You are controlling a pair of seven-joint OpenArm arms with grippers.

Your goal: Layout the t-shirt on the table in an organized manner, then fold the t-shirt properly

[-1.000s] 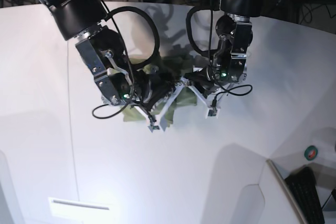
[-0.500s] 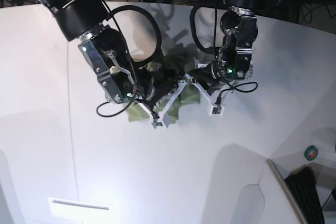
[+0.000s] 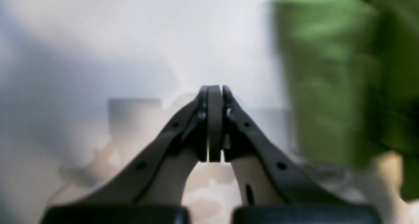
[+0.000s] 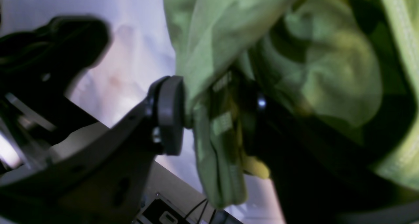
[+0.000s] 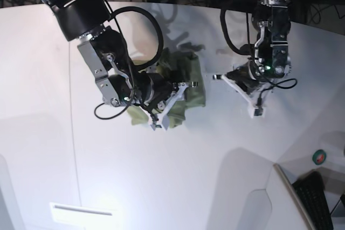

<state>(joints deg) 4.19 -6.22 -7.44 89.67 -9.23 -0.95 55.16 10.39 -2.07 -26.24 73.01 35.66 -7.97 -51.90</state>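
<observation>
A: Olive-green cotton, bunched. The t-shirt (image 5: 180, 87) lies in a crumpled heap on the white table (image 5: 178, 176), not spread, no fold begun. Layout stage, early.

B: Finger states?

A: Right gripper (image 4: 209, 109): jaws half open at a wad of the t-shirt (image 4: 294, 70). One pad (image 4: 170, 114) shows at the cloth's left; the opposing finger is buried behind the fabric. A layered hem hangs down past the fingertips. Left gripper (image 3: 214, 127): pads pressed flat together, nothing between them. T-shirt (image 3: 327, 83) sits off to the right of those fingers, apart from them; view is blurred.

B: Base view agrees?

A: Yes. Left gripper (image 5: 249, 87) is beside the heap with bare table between; right gripper (image 5: 161, 100) is in the heap's near edge.

B: Remaining work?

A: My judgement: nearly all of it. Find the hem or shoulders, spread flat, then fold.

B: Room?

A: Ample. Open white surface on all sides of the left gripper's fingers; table's curved edge and a dark seam (image 5: 73, 133) lie well away from the cloth.
</observation>
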